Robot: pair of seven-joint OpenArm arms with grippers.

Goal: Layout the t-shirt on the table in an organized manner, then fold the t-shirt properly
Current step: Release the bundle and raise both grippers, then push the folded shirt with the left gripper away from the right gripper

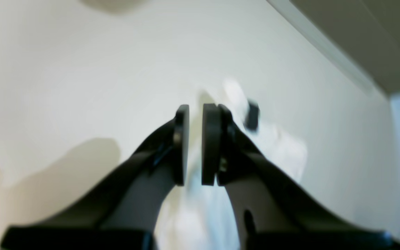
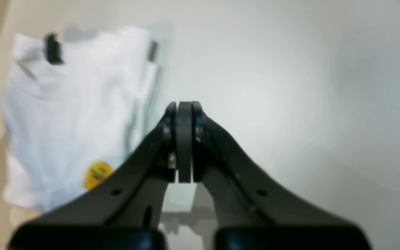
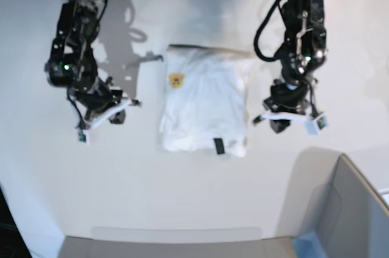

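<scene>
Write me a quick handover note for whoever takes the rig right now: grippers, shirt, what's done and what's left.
Left gripper: slightly open, holding nothing, raised beside the t-shirt.
Right gripper: shut, empty, off to the shirt's other side.
The t-shirt lies on the table between the arms as a compact folded rectangle, black tag at the near edge, a bit of yellow print showing.
Done: laid out and folded, by the look of it.
Left: check the edges, tidy if needed, then pull the arms back.

The t-shirt (image 3: 203,103) (apparently folded) lies mid-table (image 3: 182,197), between both arms.
</scene>
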